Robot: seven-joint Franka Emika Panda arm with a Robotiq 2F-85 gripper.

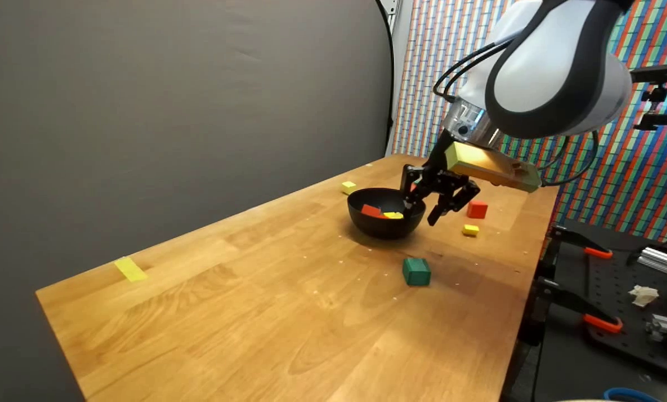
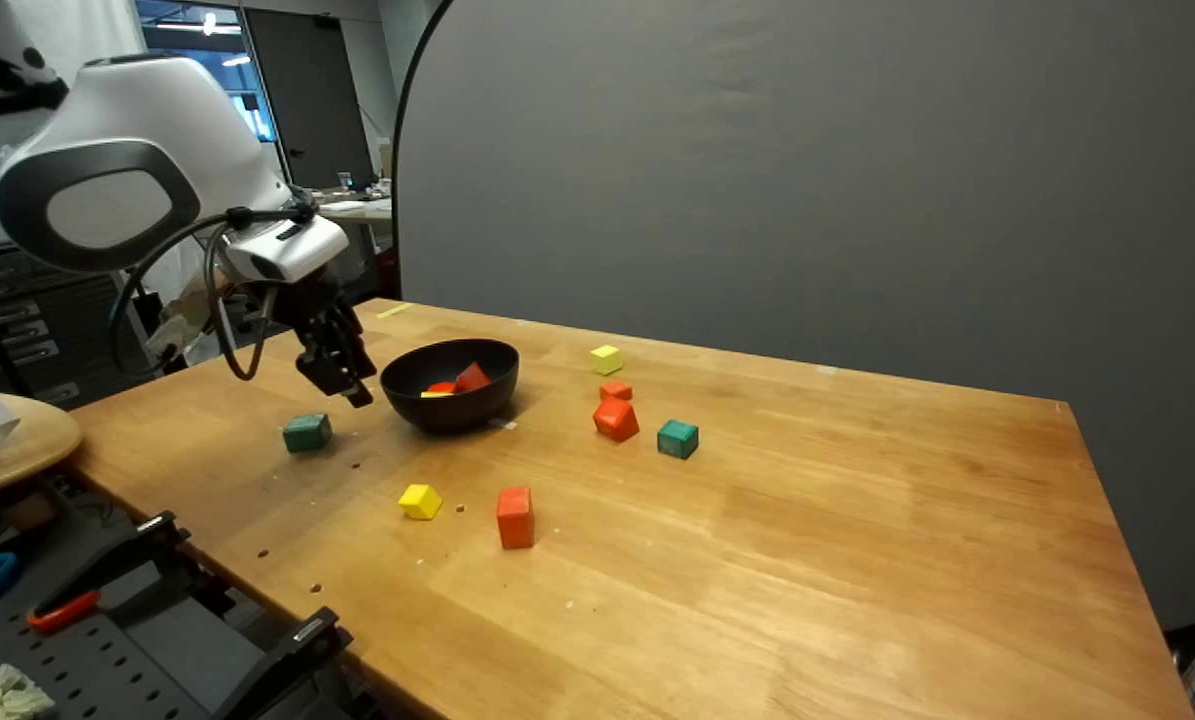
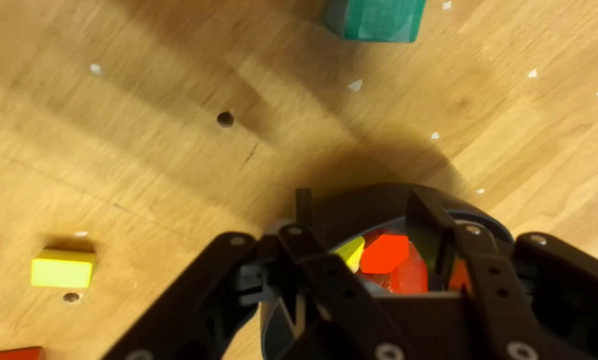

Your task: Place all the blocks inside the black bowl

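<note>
Near green block (image 1: 417,272): likely light, stiff and hard to damage; its smooth faces may slide a little.
Where I'd take it: across two opposite flat sides.
Its spot: on the desk (image 1: 244,324), near my pincer (image 3: 363,207) but not touching it.
My pincer: spread, no block in its gap.
Black bowl (image 2: 457,413): just beside me; rim contact I can't tell. Red block (image 1: 371,211) and yellow block (image 1: 393,215) lie inside.
Loose: standing red block (image 2: 515,518), outlying yellow block (image 2: 420,502), far green block (image 2: 678,440), others.

Wrist vw: grn blk (image 3: 381,20) cropped.
</note>
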